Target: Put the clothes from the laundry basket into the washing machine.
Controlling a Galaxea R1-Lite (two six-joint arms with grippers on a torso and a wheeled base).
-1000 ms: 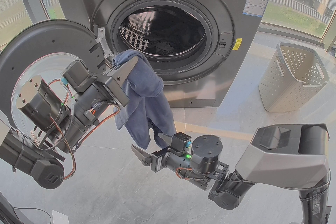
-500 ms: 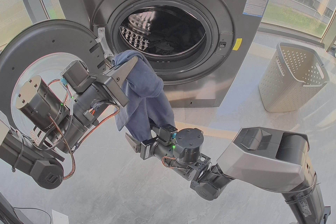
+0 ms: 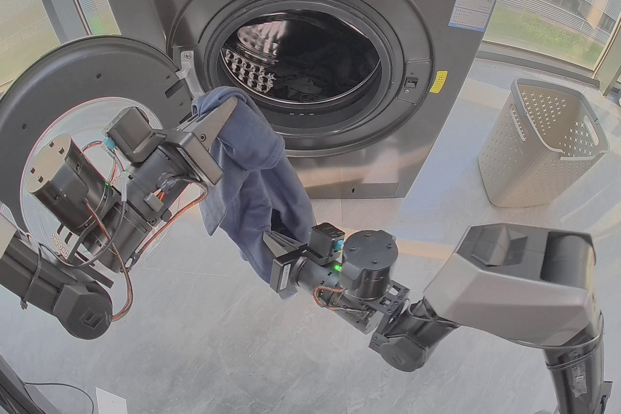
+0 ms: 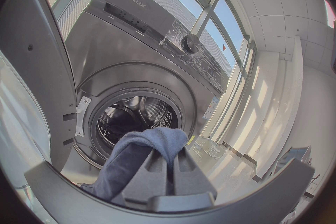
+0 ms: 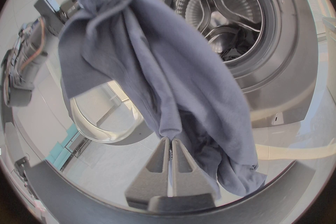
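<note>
Left gripper point(image 3: 228, 106): jaws pressed together, pinching top of blue garment point(image 3: 255, 176), at 8 o'clock of drum opening point(image 3: 301, 63) of washing machine point(image 3: 420, 46). Right gripper point(image 3: 270, 240): jaws closed on garment's lower fold, at 5 o'clock of left. Garment hangs outside drum. Dark clothes point(image 3: 310, 84) inside. Laundry basket point(image 3: 550, 143) on floor at 3 o'clock of machine.

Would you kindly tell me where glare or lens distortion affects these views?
Head view: sun glare on the floor near the basket, drum interior dark. Left wrist view: fisheye bends the washer, corners black. Right wrist view: same curving, sun streak beside the cloth.
</note>
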